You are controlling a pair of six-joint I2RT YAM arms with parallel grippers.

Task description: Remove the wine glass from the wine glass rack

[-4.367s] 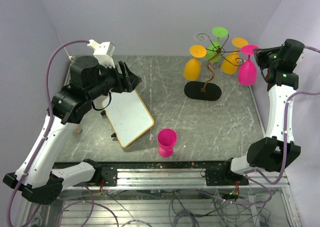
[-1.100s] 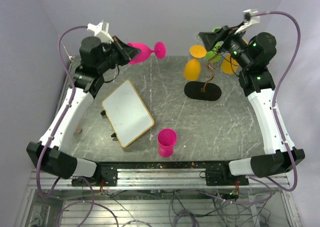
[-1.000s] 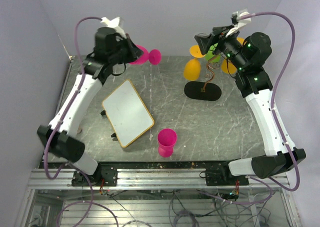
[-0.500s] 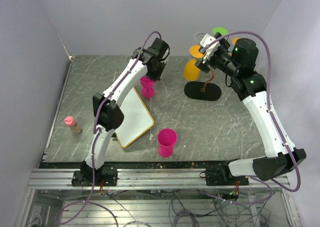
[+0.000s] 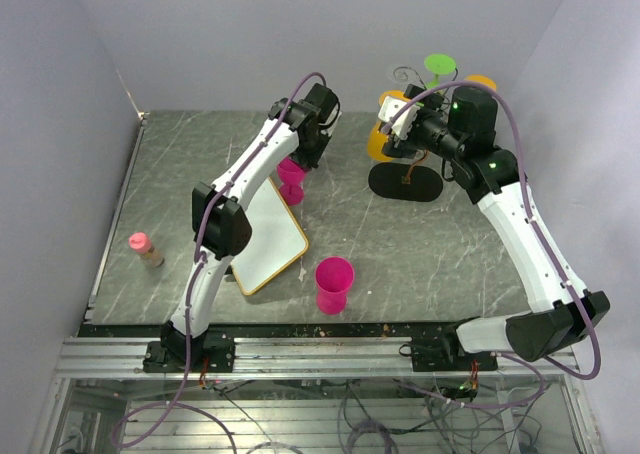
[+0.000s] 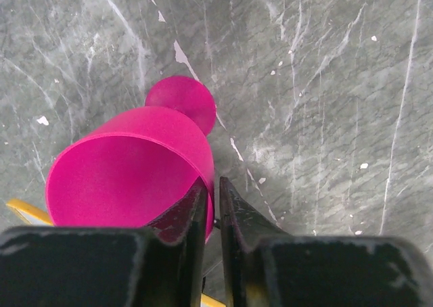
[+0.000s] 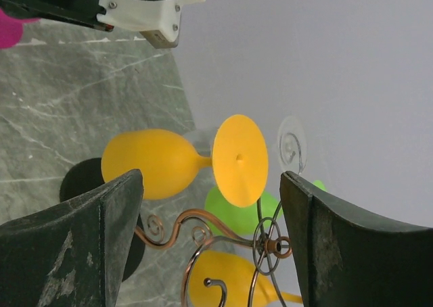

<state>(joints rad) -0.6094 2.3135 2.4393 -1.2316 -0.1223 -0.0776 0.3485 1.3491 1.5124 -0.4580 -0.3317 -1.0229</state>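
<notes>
A pink wine glass (image 5: 292, 178) (image 6: 128, 165) stands upright on the table beside the whiteboard. My left gripper (image 5: 302, 156) (image 6: 211, 185) straddles its rim, one finger inside the bowl and one outside. The jaws are only a slit apart, and the outer finger is just off the wall. The wine glass rack (image 5: 405, 182) (image 7: 270, 243) stands at the back right. Two orange glasses (image 7: 152, 163) and a green one (image 7: 230, 209) hang on it upside down. My right gripper (image 5: 393, 124) (image 7: 213, 239) is wide open beside the rack, holding nothing, with an orange glass and the curled arms ahead of its fingers.
A second pink glass (image 5: 334, 284) stands upright near the front middle. A white board with a wooden frame (image 5: 265, 226) lies left of centre. A small pink bottle (image 5: 145, 248) stands at the left edge. Walls close in the table on three sides.
My left arm swung the pink glass in from the back left and set it upright by the board, then its jaws eased apart. My right gripper came left toward the rack.
</notes>
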